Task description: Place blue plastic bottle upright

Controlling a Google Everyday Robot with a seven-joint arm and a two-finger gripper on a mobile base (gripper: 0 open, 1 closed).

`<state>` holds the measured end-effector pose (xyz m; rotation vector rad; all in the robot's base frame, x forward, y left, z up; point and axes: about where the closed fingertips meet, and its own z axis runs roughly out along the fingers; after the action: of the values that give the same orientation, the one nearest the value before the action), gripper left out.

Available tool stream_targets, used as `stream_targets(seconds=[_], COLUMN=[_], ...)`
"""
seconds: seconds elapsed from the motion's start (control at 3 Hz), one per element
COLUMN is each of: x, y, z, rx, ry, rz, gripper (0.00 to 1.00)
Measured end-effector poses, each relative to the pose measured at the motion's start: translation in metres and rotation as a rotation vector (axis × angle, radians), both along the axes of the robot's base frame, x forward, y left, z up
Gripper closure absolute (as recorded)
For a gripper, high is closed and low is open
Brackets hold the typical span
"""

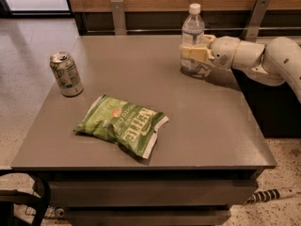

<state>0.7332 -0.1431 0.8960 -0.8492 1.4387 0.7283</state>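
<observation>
Standing upright at the far right of the table [216, 126], the bottle [192, 29] has its white cap on top. The gripper [190, 54] reaches in from the right, its fingers closed around the bottle's lower half. A can [66, 74] stands at the left edge, and a green chip bag [123, 125] lies near the front.

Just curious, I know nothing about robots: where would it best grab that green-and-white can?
Around the can, mid-height on its round side, coming level from the arm's side: it stands upright, apart from the chip bag. The gripper is at the far right, closed on the blue plastic bottle.
</observation>
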Motion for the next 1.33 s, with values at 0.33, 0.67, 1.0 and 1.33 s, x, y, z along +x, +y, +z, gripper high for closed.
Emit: stream_targets(seconds=[0.33,0.67,1.0,1.33], x=[-0.0027,-0.0036,-0.0036,-0.0036], y=[-0.0018,-0.0023,-0.0021,-0.0020], z=[-0.0149,-0.0207,-0.0167,-0.0162], rx=[0.038,0.043,0.043,0.043], ry=[0.007,0.016,0.016,0.016], rz=[-0.014,-0.019,-0.019,-0.019], gripper=[1.00,1.00,0.82,0.59])
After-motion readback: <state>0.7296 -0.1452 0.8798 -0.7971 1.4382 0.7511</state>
